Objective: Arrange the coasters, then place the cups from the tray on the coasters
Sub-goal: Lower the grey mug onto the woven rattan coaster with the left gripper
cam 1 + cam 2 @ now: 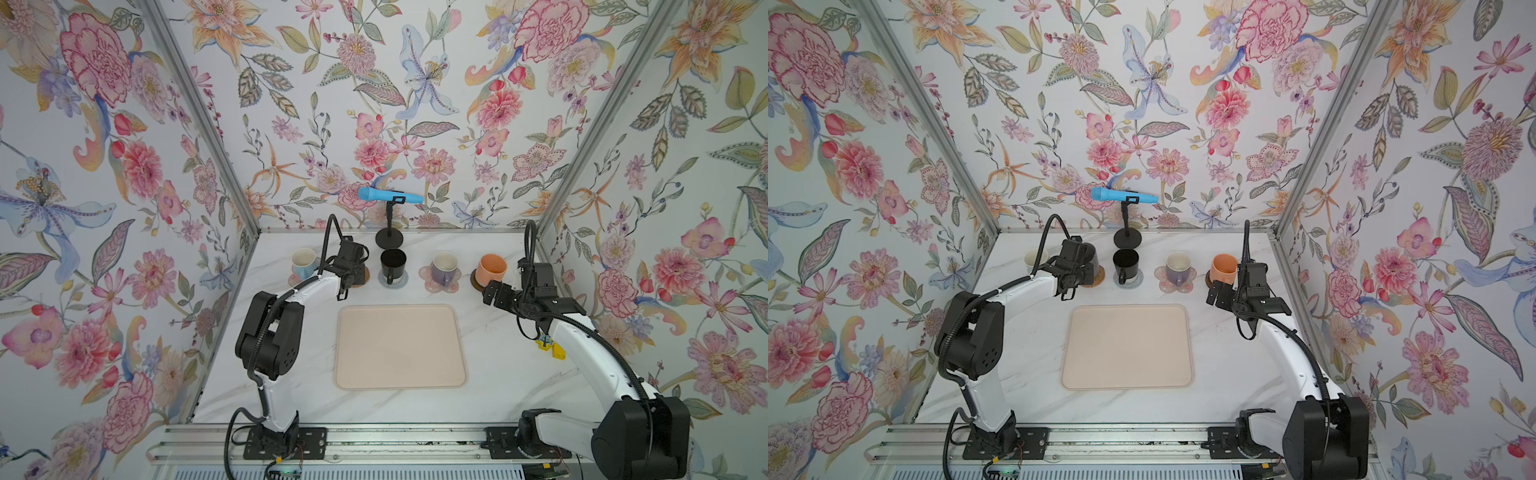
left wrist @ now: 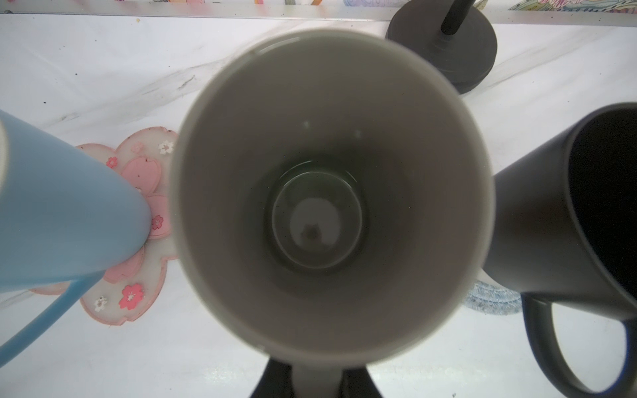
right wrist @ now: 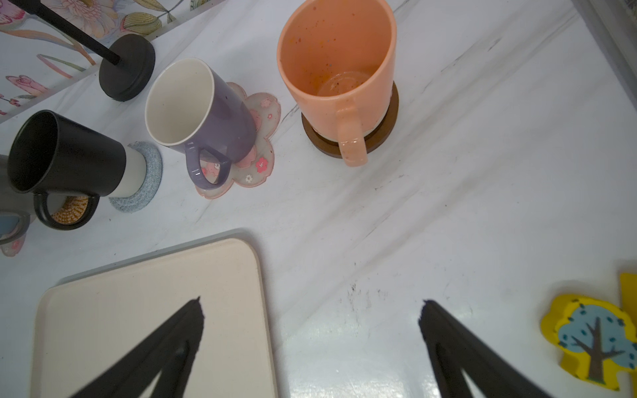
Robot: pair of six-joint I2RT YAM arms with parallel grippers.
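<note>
My left gripper (image 1: 348,275) (image 2: 317,380) is shut on the handle of the grey cup (image 2: 331,193), held over the tan rattan coaster (image 1: 1097,279); whether they touch is hidden. In the back row the light blue cup (image 1: 303,262) stands on a pink flower coaster (image 2: 138,303). The black cup (image 1: 392,262) is on the grey-blue coaster (image 3: 144,179), the purple cup (image 1: 444,266) on a pink flower coaster (image 3: 255,162), and the orange cup (image 1: 491,268) on the dark brown disc (image 3: 382,134). The tray (image 1: 399,347) lies bare. My right gripper (image 1: 490,293) (image 3: 312,308) hangs open and empty before the orange cup.
A blue microphone on a black round stand (image 1: 389,238) rises behind the black cup. A yellow foam tree piece (image 3: 593,341) lies on the table by the right arm. Flowered walls close in the back and both sides.
</note>
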